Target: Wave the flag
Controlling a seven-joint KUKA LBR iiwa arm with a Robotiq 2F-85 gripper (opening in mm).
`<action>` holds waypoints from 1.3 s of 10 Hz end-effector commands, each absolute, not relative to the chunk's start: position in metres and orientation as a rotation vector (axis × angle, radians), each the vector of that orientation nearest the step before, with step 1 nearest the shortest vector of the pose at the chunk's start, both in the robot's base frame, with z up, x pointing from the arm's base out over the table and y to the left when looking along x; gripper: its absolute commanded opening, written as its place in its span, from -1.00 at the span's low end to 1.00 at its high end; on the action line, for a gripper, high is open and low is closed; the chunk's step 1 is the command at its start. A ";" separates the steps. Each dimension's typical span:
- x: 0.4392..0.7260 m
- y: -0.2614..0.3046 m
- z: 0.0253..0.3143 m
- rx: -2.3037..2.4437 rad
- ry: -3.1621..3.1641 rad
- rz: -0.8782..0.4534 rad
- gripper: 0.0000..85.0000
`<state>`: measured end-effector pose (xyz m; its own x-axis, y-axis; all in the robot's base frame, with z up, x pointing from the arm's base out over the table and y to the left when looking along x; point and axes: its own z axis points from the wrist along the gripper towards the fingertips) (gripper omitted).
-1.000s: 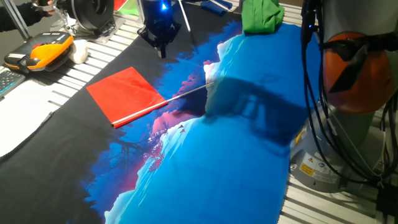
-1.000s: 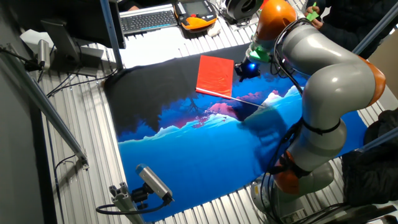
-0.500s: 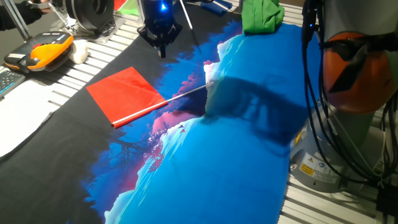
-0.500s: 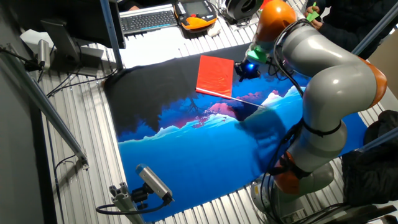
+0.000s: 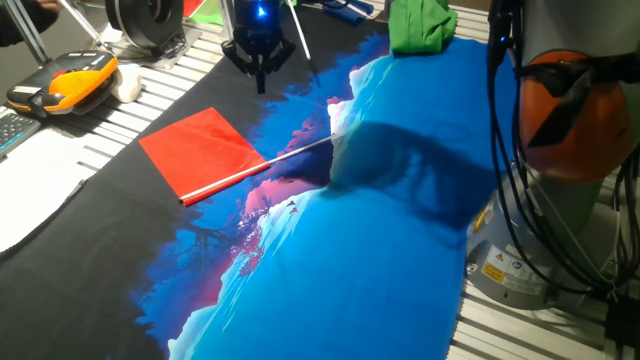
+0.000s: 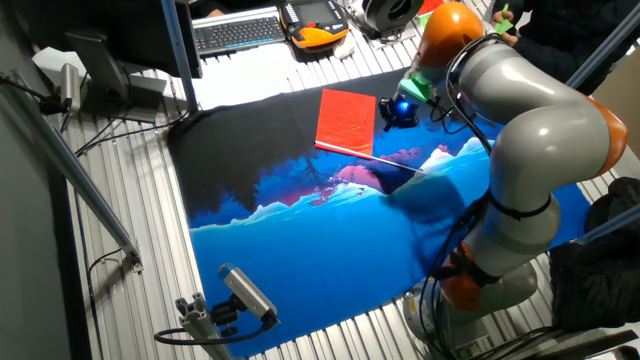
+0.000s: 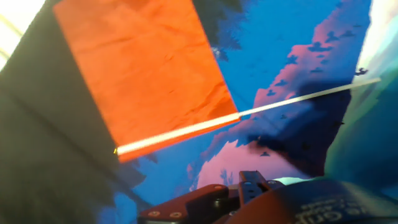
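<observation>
The flag is a red cloth (image 5: 200,150) on a thin white stick (image 5: 295,152). It lies flat on the large printed cloth (image 5: 400,240). It also shows in the other fixed view (image 6: 346,120) and in the hand view (image 7: 149,74), where the bare stick (image 7: 305,98) runs to the right. My gripper (image 5: 262,86) hangs in the air above the cloth's far edge, beyond the flag and apart from it. Its dark fingers come together to a point with nothing between them. In the other fixed view the gripper (image 6: 392,112) is just right of the flag.
A green cloth bundle (image 5: 420,25) lies at the far end of the printed cloth. An orange and black pendant (image 5: 65,82) and white papers (image 5: 35,190) sit at the left. The arm's base (image 5: 570,130) and its cables stand at the right. A keyboard (image 6: 238,32) lies at the back.
The arm has shifted slightly, and the gripper has turned a little in place above the far edge of the cloth. The flag has not moved.
</observation>
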<state>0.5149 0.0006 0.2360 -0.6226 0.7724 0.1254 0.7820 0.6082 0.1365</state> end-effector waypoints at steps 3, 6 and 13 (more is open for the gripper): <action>0.515 0.000 0.236 -2.183 -2.231 -0.354 -1.00; 0.517 -0.004 0.234 -2.343 -2.089 -0.273 -1.00; 0.524 -0.023 0.212 -2.548 -1.836 -0.064 -0.20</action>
<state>0.5237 -0.0238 0.2104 -0.2237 0.9741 0.0328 0.9746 0.2230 0.0222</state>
